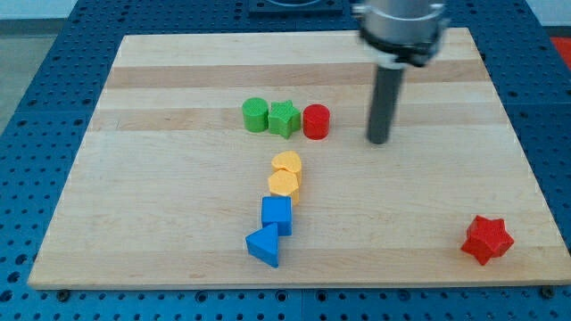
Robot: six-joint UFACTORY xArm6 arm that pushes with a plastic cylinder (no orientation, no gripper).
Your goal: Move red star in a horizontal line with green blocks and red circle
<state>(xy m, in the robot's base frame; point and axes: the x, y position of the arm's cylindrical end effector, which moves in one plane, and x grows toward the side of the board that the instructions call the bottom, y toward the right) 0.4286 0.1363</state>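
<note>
Where dark rod ends, my tip (379, 140) down on pale wooden desk (178, 80), just right of red cylinder block (316, 121), apart. No pincer on rig: nothing held. Leftward in row, touching: green star block (284, 119), green cylinder block (255, 115). Below row: two yellow blocks (285, 174), blue cube (277, 215), blue triangular block (264, 246). Red star block (487, 239) far off, view's bottom right corner.

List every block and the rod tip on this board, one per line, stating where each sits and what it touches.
green circle: row's left end, touching green star.
green star: between green circle and red circle.
red circle: row's right end.
my tip: right of red circle, apart.
two yellow blocks: stacked in line below the row, touching.
blue cube: under the yellows.
blue triangle: lowest in the column.
red star: alone, view's bottom right.
</note>
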